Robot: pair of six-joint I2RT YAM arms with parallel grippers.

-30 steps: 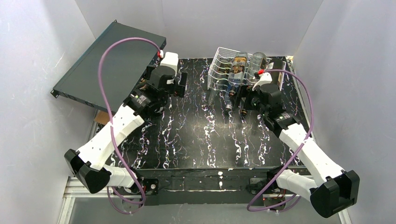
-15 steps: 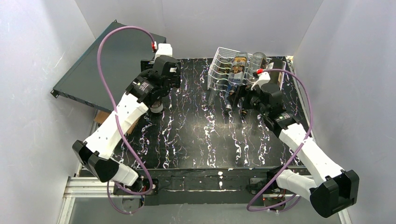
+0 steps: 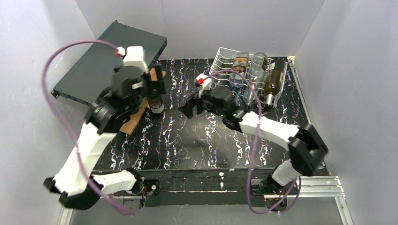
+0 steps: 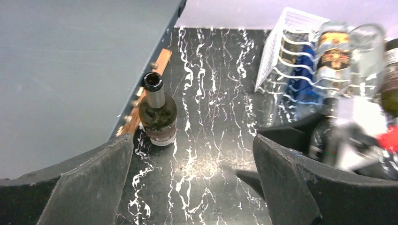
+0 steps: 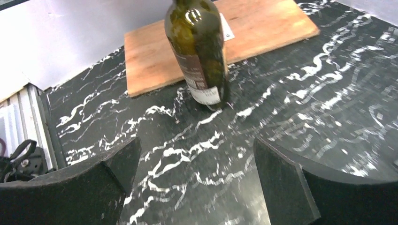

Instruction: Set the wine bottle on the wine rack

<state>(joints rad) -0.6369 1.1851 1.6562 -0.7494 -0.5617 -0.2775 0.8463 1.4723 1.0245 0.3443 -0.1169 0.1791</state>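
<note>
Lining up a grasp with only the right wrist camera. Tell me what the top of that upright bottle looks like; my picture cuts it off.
Observer: The wine bottle has an open mouth, with no cork or cap showing.
Operator: Give me the rack's position.
Observer: The wine rack sits at the back right of the table, with bottles already lying in it; its top left cradle looks free.
Operator: Report the left tool.
Observer: The left tool is open above and short of the wine bottle, touching nothing.
</note>
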